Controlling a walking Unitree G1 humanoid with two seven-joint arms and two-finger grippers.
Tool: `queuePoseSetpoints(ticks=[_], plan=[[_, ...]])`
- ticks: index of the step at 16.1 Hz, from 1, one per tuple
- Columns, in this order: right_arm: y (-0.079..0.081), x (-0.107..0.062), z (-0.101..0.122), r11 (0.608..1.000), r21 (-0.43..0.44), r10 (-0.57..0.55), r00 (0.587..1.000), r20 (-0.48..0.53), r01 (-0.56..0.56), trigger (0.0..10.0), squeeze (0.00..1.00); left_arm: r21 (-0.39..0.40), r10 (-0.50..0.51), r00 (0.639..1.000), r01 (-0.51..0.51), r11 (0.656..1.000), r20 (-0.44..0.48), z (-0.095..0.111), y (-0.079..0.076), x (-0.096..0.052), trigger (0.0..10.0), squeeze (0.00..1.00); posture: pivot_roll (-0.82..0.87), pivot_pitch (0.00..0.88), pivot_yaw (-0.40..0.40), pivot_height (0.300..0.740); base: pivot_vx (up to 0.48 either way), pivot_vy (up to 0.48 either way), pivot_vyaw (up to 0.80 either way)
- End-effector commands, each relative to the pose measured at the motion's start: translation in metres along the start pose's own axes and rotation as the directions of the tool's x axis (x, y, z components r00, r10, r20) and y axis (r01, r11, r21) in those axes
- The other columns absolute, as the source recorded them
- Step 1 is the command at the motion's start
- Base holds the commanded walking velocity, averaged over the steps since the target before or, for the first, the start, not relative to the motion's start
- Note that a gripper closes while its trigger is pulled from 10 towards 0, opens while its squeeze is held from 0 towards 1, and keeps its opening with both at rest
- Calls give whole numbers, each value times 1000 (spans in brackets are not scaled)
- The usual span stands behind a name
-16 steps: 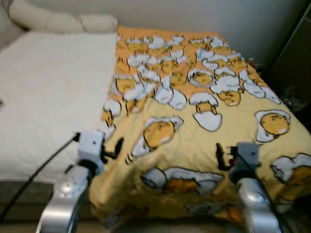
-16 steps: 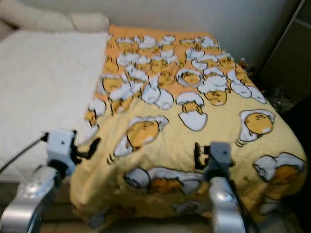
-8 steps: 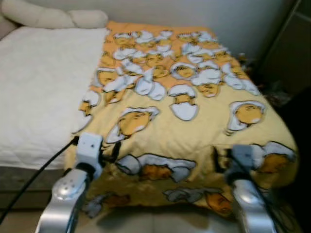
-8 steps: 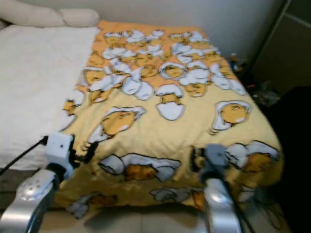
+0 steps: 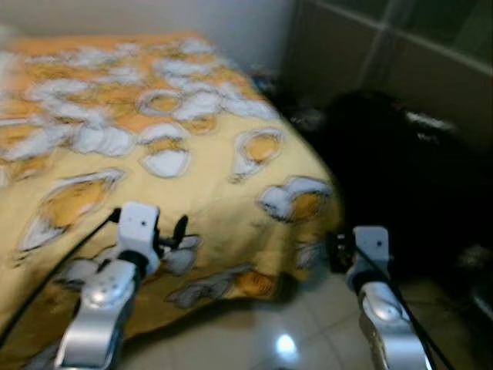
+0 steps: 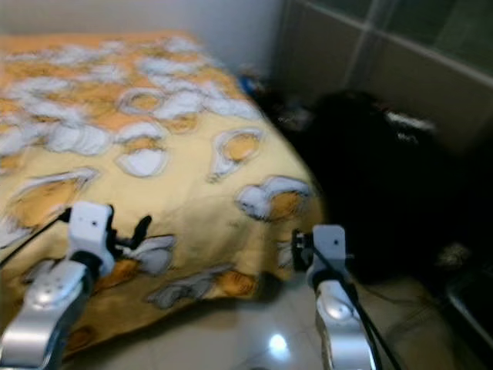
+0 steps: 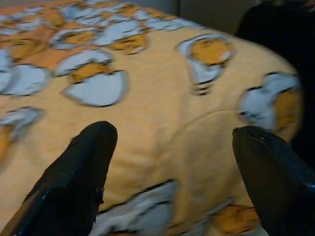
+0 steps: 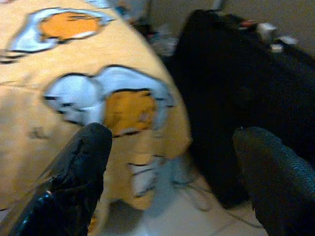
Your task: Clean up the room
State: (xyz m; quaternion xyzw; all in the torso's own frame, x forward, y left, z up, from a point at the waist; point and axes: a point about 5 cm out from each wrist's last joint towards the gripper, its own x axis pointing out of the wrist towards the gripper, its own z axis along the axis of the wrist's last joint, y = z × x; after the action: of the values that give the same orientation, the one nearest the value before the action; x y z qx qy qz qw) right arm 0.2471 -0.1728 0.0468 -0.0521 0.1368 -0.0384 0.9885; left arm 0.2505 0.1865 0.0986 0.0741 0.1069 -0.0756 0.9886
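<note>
Blanket (image 5: pixel 154 146): yellow-orange, printed with white-and-yellow egg figures, spread over the bed and hanging over its corner toward the floor. Lies ahead of and under the left claw.
Left claw (image 7: pixel 172 172): raised over the blanket near the bed's edge, fingers (image 7: pixel 78 172) wide apart, holding nothing.
Right claw (image 8: pixel 172 177): raised just off the bed's corner, above the floor, fingers (image 8: pixel 78 167) wide apart, holding nothing; blanket corner to its left, dark mass to its right.
Dark mass (image 5: pixel 393 177): black, bulky, on the floor beside the bed; blurred, kind unclear.
Floor (image 5: pixel 262 339): pale glossy tile, one light glint between the claws.
Wall (image 5: pixel 400 62): dark panelled, behind the dark mass.
</note>
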Motion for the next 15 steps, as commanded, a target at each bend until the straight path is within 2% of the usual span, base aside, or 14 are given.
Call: queuePoseSetpoints(ticks=[1, 5, 7, 10, 15], plan=[[-6, 3, 5, 1000, -3, -22, 1000, 20, 22, 10000, 0, -10, 22, 1000, -22, 1000, 16, 4, 2, 2, 10000, 0, 113, 0, -20, 740, 0, 0, -800], [-6, 8, 10, 999, 22, -40, 999, 34, 40, 10000, 0, 7, 17, 999, -18, 1000, 40, 8, 3, 7, 10000, 0, 126, 0, -21, 740, 0, 0, -800], [1, 9, 9, 1000, 24, -18, 999, 32, 18, 10000, 0, 50, -9, 999, 6, 999, 45, 9, 2, 9, 10000, 0, 125, 0, -16, 740, 0, 0, -800], [3, 11, 15, 1000, 5, -8, 998, 55, 7, 10000, 0, 16, -13, 998, 12, 1000, 58, 9, 0, 11, 10000, 0, 125, 0, -30, 740, 0, 0, -800], [3, 9, 10, 1000, 14, -5, 999, 38, 4, 10000, 0, 4, -24, 998, 24, 1000, 62, 7, 0, 11, 10000, 0, 130, 0, -35, 740, 0, 0, -800]])
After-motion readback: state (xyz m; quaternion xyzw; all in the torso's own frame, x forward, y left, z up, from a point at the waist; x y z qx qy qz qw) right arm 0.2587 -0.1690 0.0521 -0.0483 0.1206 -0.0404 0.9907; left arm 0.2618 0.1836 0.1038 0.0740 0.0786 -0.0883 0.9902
